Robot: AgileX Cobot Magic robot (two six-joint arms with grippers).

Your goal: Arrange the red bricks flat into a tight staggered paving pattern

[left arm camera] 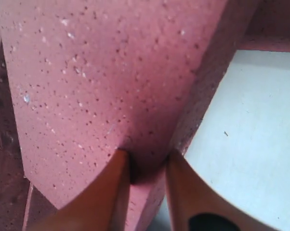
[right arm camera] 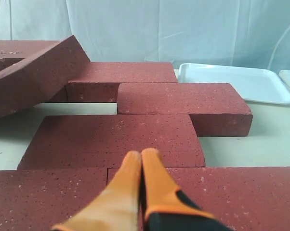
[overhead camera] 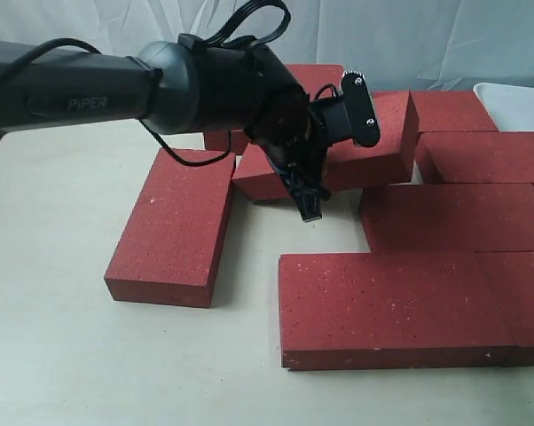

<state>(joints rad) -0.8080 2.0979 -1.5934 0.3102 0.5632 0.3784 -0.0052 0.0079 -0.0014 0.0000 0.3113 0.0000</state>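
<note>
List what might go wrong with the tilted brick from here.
The left end effector pinches only a thin edge of the tilted brick, so the brick may slip out. It seems to lean on a laid brick; dropping or dragging it could knock the pattern's joints open.

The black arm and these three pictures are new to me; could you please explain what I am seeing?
This is a two-armed robot. The wide picture comes from a camera standing off the arms; the other two come from cameras on each wrist. The left arm reaches in, and the left gripper pinches a corner of a tilted brick, which has one end raised. The right gripper, shut and empty, hovers over the flat bricks. They lie on a pale table, with a white tray nearby.
</note>
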